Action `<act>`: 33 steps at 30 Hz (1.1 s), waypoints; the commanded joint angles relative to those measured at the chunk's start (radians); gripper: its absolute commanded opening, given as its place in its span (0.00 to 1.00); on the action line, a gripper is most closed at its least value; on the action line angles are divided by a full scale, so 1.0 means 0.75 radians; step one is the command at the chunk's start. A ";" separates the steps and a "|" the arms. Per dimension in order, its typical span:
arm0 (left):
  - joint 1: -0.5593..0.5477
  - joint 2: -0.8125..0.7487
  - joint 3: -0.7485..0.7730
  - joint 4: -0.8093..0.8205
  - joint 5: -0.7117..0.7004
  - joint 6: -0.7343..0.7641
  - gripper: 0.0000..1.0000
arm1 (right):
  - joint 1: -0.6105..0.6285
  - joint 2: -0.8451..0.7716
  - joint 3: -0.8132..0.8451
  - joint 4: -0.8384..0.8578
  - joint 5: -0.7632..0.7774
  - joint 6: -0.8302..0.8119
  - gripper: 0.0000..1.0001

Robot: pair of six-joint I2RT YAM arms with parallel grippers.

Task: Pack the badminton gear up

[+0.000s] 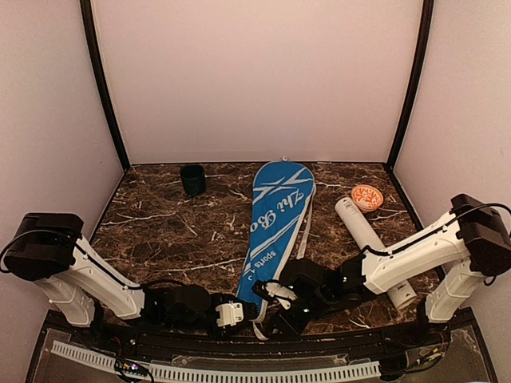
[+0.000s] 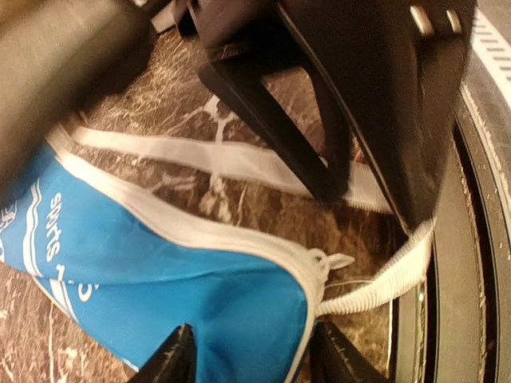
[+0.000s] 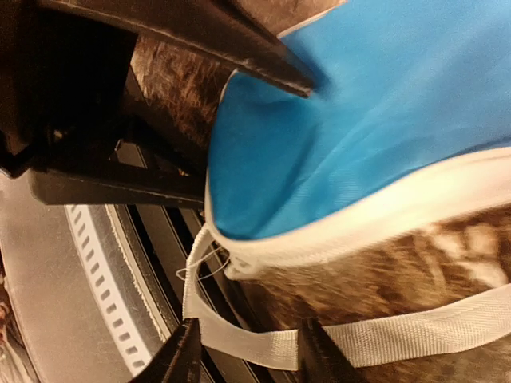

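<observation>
The blue racket bag with white lettering lies lengthwise down the middle of the table, its narrow end nearest the arms. My left gripper is at that end. In the left wrist view its jaws stand apart with the bag's blue corner and white zipper edge between them. My right gripper comes in from the right at the same end. Its jaws are apart over the bag's white strap, which runs between them. A long white tube lies to the right of the bag, partly under the right arm.
A small dark cup stands at the back left. A round orange-patterned lid lies by the tube's far end. The two grippers are close together at the table's near edge, above the slotted rail.
</observation>
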 commanded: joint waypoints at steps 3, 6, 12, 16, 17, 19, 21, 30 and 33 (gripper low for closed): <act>-0.014 -0.168 -0.001 -0.246 -0.001 -0.145 0.66 | -0.111 -0.199 0.012 -0.082 0.044 -0.071 0.53; -0.013 -0.252 0.020 -0.347 -0.001 -0.229 0.80 | -0.193 -0.265 0.013 -0.082 0.030 -0.087 0.68; 0.056 -0.535 0.050 -0.565 0.024 -0.398 0.97 | -0.403 -0.438 0.011 -0.035 0.012 -0.093 0.99; 0.183 -0.686 0.135 -0.754 0.067 -0.537 0.99 | -0.575 -0.513 0.032 0.009 0.000 -0.087 0.99; 0.227 -0.706 0.174 -0.820 0.067 -0.583 0.99 | -0.621 -0.527 0.036 0.022 -0.001 -0.073 0.99; 0.375 -0.734 0.250 -0.935 0.162 -0.696 0.99 | -0.732 -0.540 0.046 0.050 -0.020 -0.035 0.99; 0.568 -0.757 0.306 -1.004 0.266 -0.805 0.99 | -0.836 -0.545 0.051 0.073 -0.026 -0.011 0.99; 1.202 -0.640 0.410 -1.187 0.631 -1.007 0.99 | -1.086 -0.607 -0.079 0.143 0.154 0.027 0.99; 1.296 -0.620 0.367 -1.152 0.621 -1.034 0.99 | -1.131 -0.669 -0.182 0.161 0.250 0.033 0.99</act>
